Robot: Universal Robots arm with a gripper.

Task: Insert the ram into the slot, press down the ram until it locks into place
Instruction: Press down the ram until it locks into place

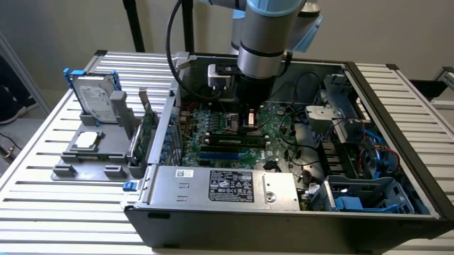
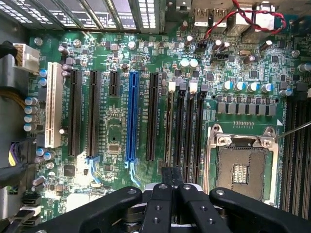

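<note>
One ram [image 1: 236, 140] stick lay seated lengthwise in a black slot [image 1: 234, 144] on the motherboard [image 2: 121, 160], just below the gripper [image 1: 248, 123] in the exterior view. In the wrist view the ram's top edge [image 2: 169, 119] ran among parallel black slots [image 2: 187, 128], w/ the gripper [image 2: 171, 187] fingers [image 2: 161, 201] drawn nearly together, tips close above the stick's near end; contact couldn't be told. Blue slot [image 2: 131, 116] beside, silver CPU socket [image 2: 240, 162] on the other side. PC case [image 1: 298, 212] sat on a slatted table [image 1: 42, 212]; hard drive [image 1: 98, 101] in a gray fixture [image 1: 85, 151] at the exterior view's left.
</note>
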